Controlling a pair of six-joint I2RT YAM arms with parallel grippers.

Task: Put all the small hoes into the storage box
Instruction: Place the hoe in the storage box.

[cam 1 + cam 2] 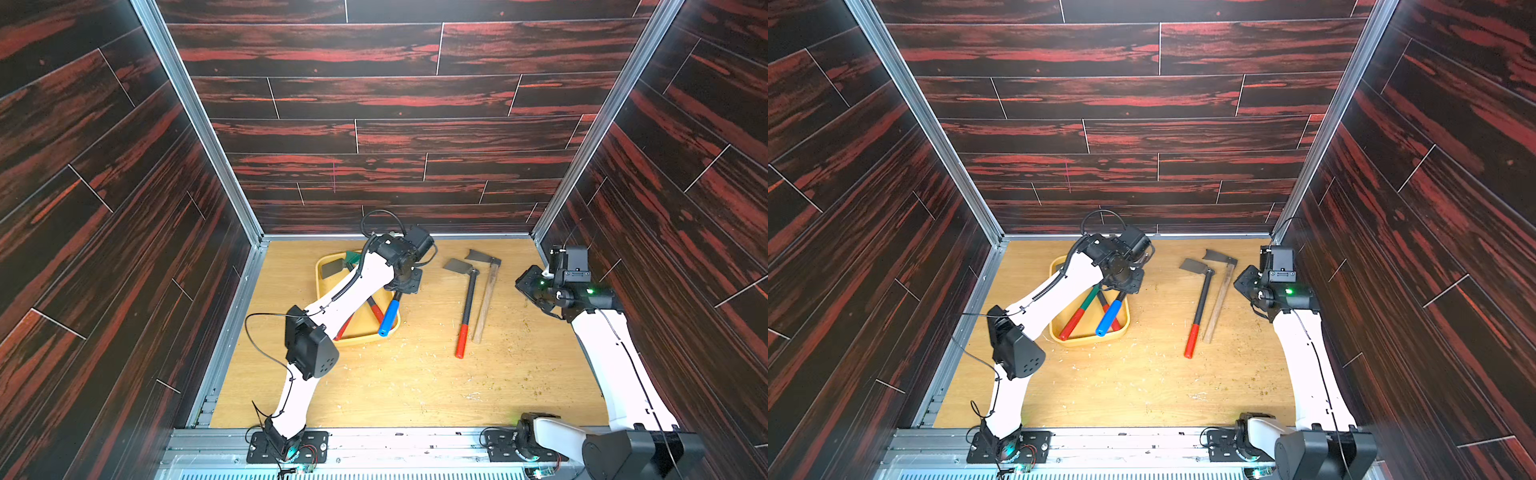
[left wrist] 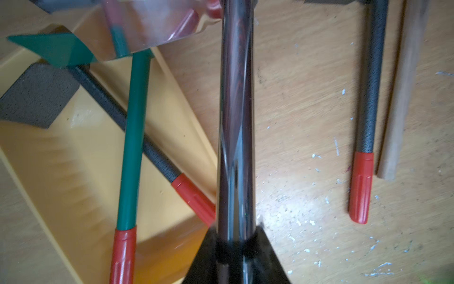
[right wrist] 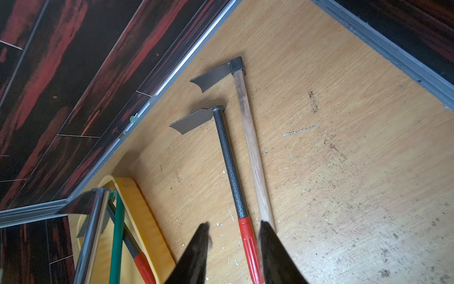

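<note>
My left gripper [image 2: 235, 236] [image 1: 398, 294] [image 1: 1123, 291] is shut on the chrome shaft [image 2: 235, 110] of a small hoe. Its blue grip [image 1: 389, 318] [image 1: 1108, 318] slants down over the front right part of the yellow storage box [image 1: 357, 340] [image 1: 1088, 341] [image 2: 61, 159]. Its shiny blade [image 2: 147, 24] [image 3: 83, 204] is at the far end of the box. My right gripper [image 3: 233, 236] [image 1: 528, 286] [image 1: 1246, 283] hangs open and empty by the right wall. It is to the right of two hoes on the table.
A green-shafted hoe [image 2: 134, 137] [image 1: 1084, 307] and a black speckled hoe [image 2: 118, 110], both red-gripped, lie crossed in the box. On the table to the right lie a black speckled hoe [image 1: 467, 307] [image 3: 228, 157] and a wooden-handled hoe [image 1: 486, 299] [image 3: 250, 137]. Walls enclose three sides.
</note>
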